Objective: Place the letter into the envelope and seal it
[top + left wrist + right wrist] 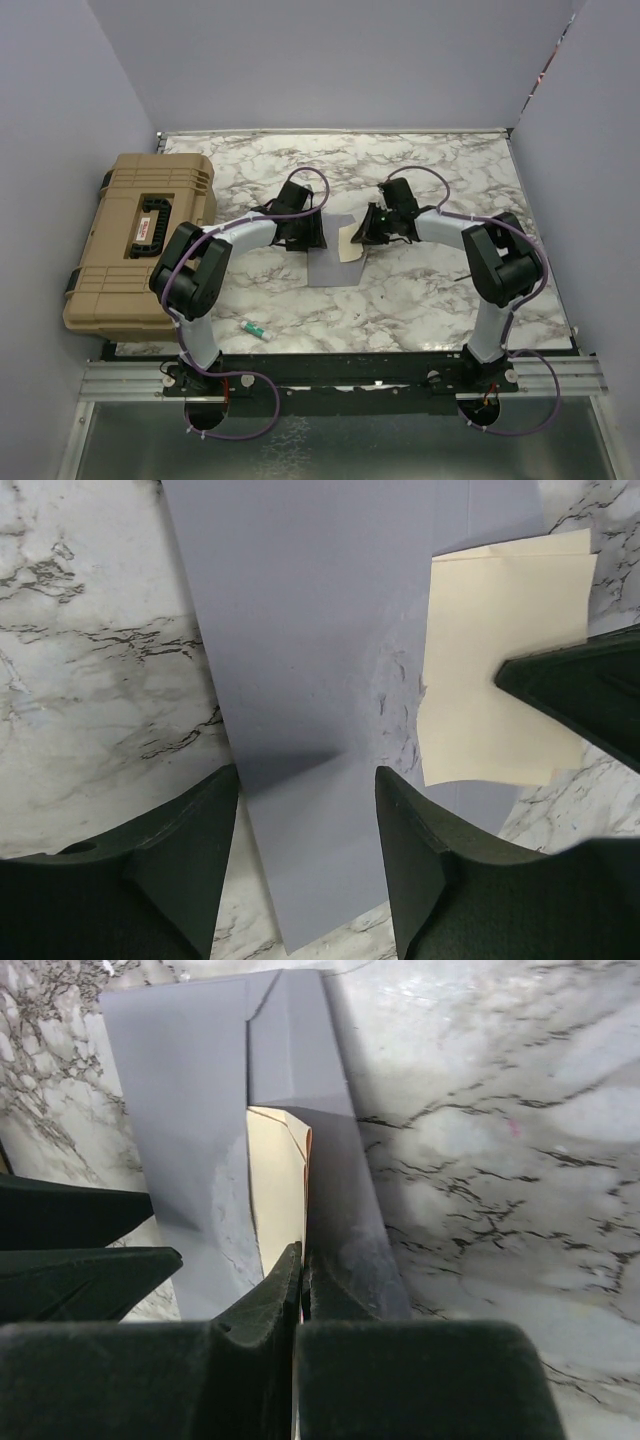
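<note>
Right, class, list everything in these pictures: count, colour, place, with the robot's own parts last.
envelope: one, light grey, table centre.
letter: one, peach-tan, overlapping the envelope's right side.
hard case: one, tan, table's left edge.
small tube: one, green and white, near edge by the left arm.
table: one, white marble, under everything.
left gripper: one, black, open over the envelope.
right gripper: one, black, shut on the letter.

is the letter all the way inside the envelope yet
No, the left wrist view shows most of the letter lying exposed beyond the envelope, pinched by the right gripper.
</note>
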Tool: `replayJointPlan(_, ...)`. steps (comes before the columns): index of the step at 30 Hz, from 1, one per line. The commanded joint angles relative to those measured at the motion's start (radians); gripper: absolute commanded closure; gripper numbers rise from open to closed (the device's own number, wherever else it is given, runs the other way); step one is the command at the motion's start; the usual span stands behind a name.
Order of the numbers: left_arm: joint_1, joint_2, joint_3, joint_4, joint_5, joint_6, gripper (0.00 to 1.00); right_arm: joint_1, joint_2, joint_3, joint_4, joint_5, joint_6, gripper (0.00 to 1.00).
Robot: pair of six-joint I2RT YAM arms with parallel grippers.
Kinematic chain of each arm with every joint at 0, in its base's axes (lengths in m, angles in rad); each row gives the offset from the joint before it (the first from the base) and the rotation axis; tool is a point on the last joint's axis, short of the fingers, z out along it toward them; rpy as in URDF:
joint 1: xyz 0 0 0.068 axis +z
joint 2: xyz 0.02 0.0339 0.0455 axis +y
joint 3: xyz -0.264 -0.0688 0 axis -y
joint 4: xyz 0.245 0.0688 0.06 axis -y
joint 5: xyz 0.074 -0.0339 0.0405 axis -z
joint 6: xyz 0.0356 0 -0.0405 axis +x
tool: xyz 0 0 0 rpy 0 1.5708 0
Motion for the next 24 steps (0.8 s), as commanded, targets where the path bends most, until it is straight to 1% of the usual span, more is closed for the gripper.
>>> replayJointPlan(1, -0.001, 0.049, 0.007, -0.031, 0.038, 0.008, 0.41, 0.026, 0.028, -0.009, 0.071, 0.034, -0.017, 1.0)
replayJointPlan(6, -0.001, 0.054, 0.008, -0.03, 0.043, 0.002, 0.41, 0.04, 0.041, -0.014, 0.124, 0.017, -0.015, 1.0)
replayJointPlan(11, -0.001, 0.051, 0.005, -0.031, 0.045, -0.012, 0.41, 0.046, 0.05, -0.023, 0.177, -0.044, 0.021, 1.0)
replayJointPlan(13, -0.002, 0.046, 0.001, -0.031, 0.026, -0.017, 0.41, 0.05, 0.041, -0.02, 0.167, -0.043, 0.017, 0.97)
replayJointPlan(15, -0.001, 0.04, -0.005, -0.031, 0.006, -0.02, 0.42, 0.05, 0.022, -0.017, 0.13, -0.011, 0.01, 0.83)
replayJointPlan(17, -0.001, 0.032, -0.012, -0.031, -0.014, -0.023, 0.42, 0.05, -0.007, -0.011, 0.076, 0.039, -0.002, 0.64)
replayJointPlan(18, -0.001, 0.029, -0.017, -0.03, -0.019, -0.021, 0.41, 0.049, -0.023, -0.012, 0.046, 0.063, -0.007, 0.53)
replayJointPlan(19, -0.001, 0.028, -0.02, -0.03, -0.021, -0.014, 0.4, 0.05, -0.037, -0.011, 0.025, 0.084, -0.013, 0.46)
replayJointPlan(22, -0.001, 0.023, -0.031, -0.031, -0.025, 0.004, 0.39, 0.05, -0.066, -0.002, -0.032, 0.124, -0.038, 0.36)
replayJointPlan(24, -0.001, 0.022, -0.036, -0.03, -0.032, 0.01, 0.39, 0.05, -0.068, 0.016, -0.076, 0.139, -0.056, 0.35)
